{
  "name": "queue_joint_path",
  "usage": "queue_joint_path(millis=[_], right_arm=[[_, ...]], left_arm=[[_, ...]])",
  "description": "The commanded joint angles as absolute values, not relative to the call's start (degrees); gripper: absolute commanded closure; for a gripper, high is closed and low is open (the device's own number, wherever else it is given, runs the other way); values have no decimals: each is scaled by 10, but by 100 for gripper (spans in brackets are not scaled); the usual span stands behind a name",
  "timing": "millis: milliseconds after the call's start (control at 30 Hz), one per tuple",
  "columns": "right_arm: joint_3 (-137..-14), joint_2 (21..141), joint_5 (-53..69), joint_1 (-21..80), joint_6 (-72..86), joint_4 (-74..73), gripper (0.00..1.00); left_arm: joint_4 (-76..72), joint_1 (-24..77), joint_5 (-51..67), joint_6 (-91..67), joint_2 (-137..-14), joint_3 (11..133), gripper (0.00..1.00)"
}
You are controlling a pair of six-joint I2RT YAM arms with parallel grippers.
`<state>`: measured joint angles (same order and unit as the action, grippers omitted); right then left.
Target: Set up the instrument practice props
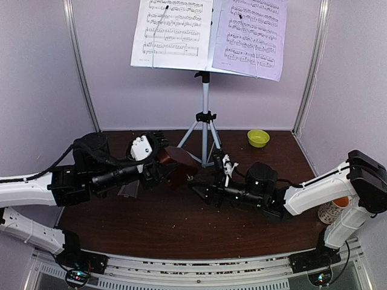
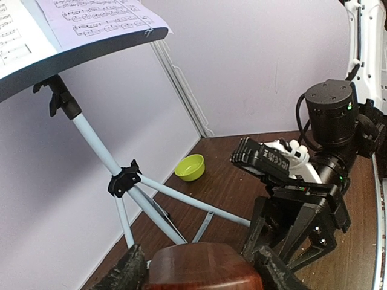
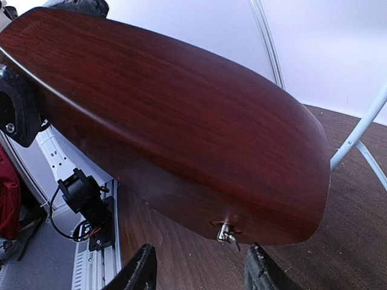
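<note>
The music stand [image 1: 205, 109] on its silver-black tripod stands at the back centre. It holds a white sheet [image 1: 172, 30] and a lavender sheet [image 1: 251, 36]. My left gripper [image 1: 174, 167] is shut on the dark-red metronome [image 1: 180, 164], which is tilted over the table in front of the tripod. In the left wrist view the metronome [image 2: 205, 269] sits between my fingers [image 2: 127, 272]. My right gripper [image 1: 201, 183] is open just right of the metronome. In the right wrist view the metronome [image 3: 181, 121] fills the frame, and its metal winding key [image 3: 225, 232] is just ahead of my open fingertips [image 3: 142, 269].
A small green bowl [image 1: 258, 138] sits at the back right and also shows in the left wrist view [image 2: 190, 167]. A patterned cup [image 1: 332, 209] stands at the right edge behind my right arm. The tripod legs [image 2: 181, 202] spread close behind the metronome. A dark translucent piece [image 1: 128, 190] lies under my left arm.
</note>
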<state>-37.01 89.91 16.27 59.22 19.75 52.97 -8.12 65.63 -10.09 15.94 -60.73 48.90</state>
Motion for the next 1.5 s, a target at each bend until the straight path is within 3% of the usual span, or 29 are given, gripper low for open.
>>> queue_joint_path(millis=[0, 833, 1067, 1467], right_arm=[[-368, 903, 147, 589, 208, 560, 50], [-388, 907, 177, 582, 239, 566, 62], [-403, 918, 196, 582, 269, 579, 72], [-408, 935, 190, 584, 296, 591, 73]], left_arm=[[-196, 655, -73, 179, -580, 491, 81], [-226, 655, -63, 185, -571, 483, 81], [-237, 655, -68, 190, -571, 483, 81], [-258, 655, -73, 180, -574, 480, 81]])
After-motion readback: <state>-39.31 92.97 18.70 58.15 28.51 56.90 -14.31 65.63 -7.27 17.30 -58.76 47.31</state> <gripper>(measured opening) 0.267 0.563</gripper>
